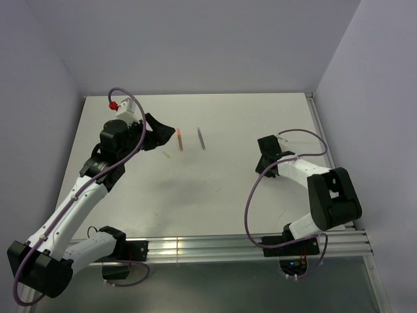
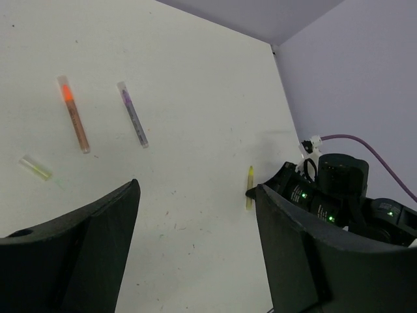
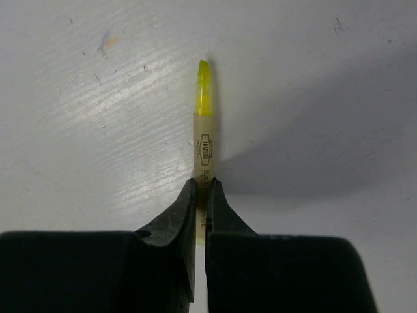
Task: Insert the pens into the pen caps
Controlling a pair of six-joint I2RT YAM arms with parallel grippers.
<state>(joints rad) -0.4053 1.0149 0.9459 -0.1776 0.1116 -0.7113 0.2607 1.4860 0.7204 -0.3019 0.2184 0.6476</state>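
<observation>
Orange pen point(image 2: 73, 117), purple pen point(image 2: 133, 116) look capped — yellow cap point(image 2: 35, 167) loose; right gripper point(image 3: 201, 195) pinches yellow pen point(image 3: 205, 140), left gripper point(image 2: 197, 189) wide, empty.

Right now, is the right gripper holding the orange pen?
No, the right gripper is shut on the yellow-green pen, whose bright tip sticks out past the fingertips.

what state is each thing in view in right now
orange-red stick pen: lying flat, looks capped
dark purple-grey stick pen: lying flat, looks capped
yellow-green stick pen: uncapped, gripped
cream-yellow tube cap: lying loose, off its pen
left gripper: open, empty
right gripper: shut on the yellow-green stick pen
</observation>
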